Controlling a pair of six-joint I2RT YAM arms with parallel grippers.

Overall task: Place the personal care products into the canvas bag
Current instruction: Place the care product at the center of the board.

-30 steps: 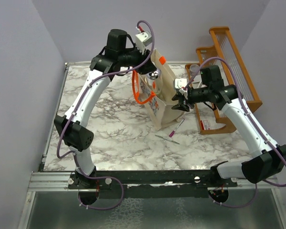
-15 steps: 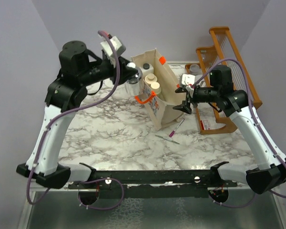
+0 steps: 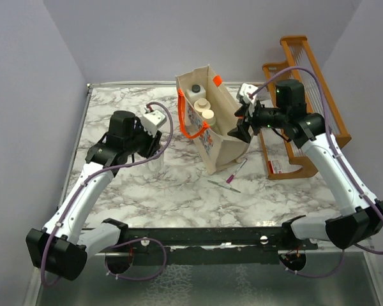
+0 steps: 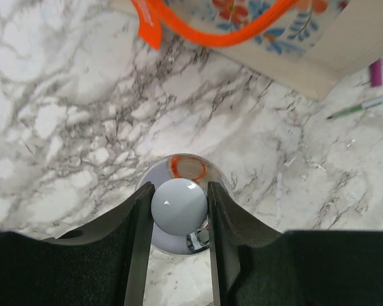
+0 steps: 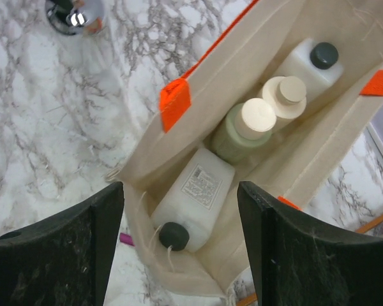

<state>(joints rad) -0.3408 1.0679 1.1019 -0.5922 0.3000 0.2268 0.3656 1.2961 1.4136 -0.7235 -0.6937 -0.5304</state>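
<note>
The canvas bag (image 3: 222, 145) stands upright at the table's middle back, orange handles hanging on its left side. In the right wrist view it (image 5: 309, 162) holds two white bottles with dark caps (image 5: 313, 60) (image 5: 195, 194), the beige bottle (image 5: 284, 94) and the olive-green bottle (image 5: 246, 127). My left gripper (image 3: 154, 150) is left of the bag, shut on the round white cap (image 4: 179, 206) of the short clear bottle (image 3: 156, 162), which is low at the marble. My right gripper (image 3: 238, 128) is open and empty over the bag's right edge, its jaws wide apart (image 5: 180, 245).
An orange wooden slatted rack (image 3: 308, 76) stands at the back right. A pink pen (image 3: 235, 172) and a green pen (image 3: 224, 186) lie on the marble in front of the bag. The table's left edge is near my left arm.
My left gripper has carried the clear bottle from above the bag's mouth leftward and down to the marble. My right gripper has shifted slightly up over the bag's right edge.
</note>
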